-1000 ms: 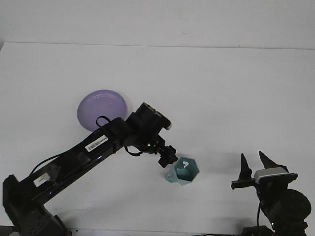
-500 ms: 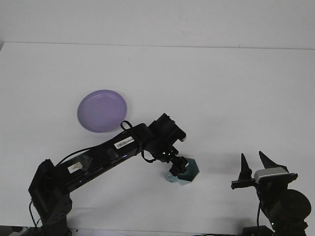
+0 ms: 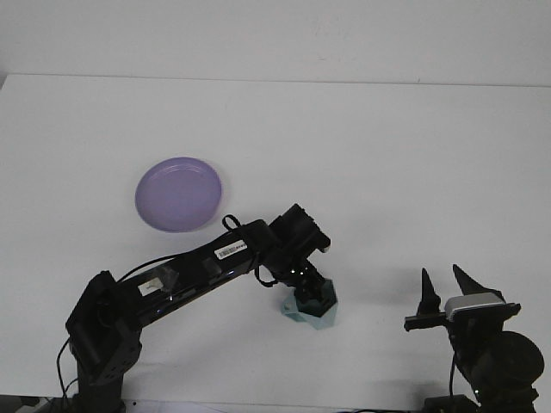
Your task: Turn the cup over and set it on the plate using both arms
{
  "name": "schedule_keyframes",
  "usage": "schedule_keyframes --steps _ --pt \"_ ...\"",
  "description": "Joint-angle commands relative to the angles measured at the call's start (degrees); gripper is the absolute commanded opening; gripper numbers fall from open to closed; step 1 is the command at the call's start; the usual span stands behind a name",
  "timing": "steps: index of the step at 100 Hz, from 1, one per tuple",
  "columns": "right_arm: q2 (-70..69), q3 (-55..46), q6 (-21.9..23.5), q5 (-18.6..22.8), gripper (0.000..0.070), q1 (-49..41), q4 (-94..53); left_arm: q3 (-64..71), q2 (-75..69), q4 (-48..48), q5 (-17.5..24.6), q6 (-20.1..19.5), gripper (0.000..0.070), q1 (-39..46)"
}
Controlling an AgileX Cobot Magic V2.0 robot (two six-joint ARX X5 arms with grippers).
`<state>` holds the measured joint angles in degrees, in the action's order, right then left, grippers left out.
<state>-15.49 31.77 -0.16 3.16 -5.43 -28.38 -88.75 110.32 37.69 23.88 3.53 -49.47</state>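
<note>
A teal faceted cup (image 3: pixel 307 313) stands upright on the white table, low in the middle of the front view. My left gripper (image 3: pixel 312 291) is reaching down into the cup, closed on its wall, its tip merging with the cup's dark mouth. The purple plate (image 3: pixel 179 194) sits apart, up and to the left, with nothing on it. My right gripper (image 3: pixel 445 284) stands open at the bottom right, its fingers pointing up with nothing between them, well clear of the cup.
The left arm's long black links (image 3: pixel 172 280) stretch from the bottom left corner across the table below the plate. The table's far edge (image 3: pixel 275 79) meets a white wall.
My left arm has reached right and downward, from just left of the cup to inside it. The cup has shifted slightly left and toward the front. The right arm has not moved.
</note>
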Motion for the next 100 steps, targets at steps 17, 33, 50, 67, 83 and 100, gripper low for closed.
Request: schedule_keyframes --steps 17,33,50,67,83,100 --pt "0.07 0.02 0.33 -0.22 0.036 0.04 0.46 -1.73 1.46 1.99 -1.05 -1.16 0.0014 -0.57" --pt "0.07 0.02 0.33 -0.22 0.036 0.04 0.46 -5.64 1.31 7.89 -4.07 -2.23 0.0014 2.12" --pt "0.07 0.02 0.33 -0.22 0.036 0.04 0.46 -10.01 -1.01 13.29 -7.56 -4.39 0.0015 7.41" --pt "0.07 0.02 0.35 -0.2 0.036 0.04 0.46 -13.64 -5.16 17.03 -9.53 -5.38 0.0015 15.76" --pt "0.07 0.02 0.37 -0.2 0.036 0.04 0.46 -17.88 -6.8 21.86 -14.23 -6.25 0.0014 25.4" --pt "0.07 0.02 0.37 -0.2 0.036 0.04 0.46 -19.21 -6.78 23.96 -15.47 -7.87 0.0015 35.1"
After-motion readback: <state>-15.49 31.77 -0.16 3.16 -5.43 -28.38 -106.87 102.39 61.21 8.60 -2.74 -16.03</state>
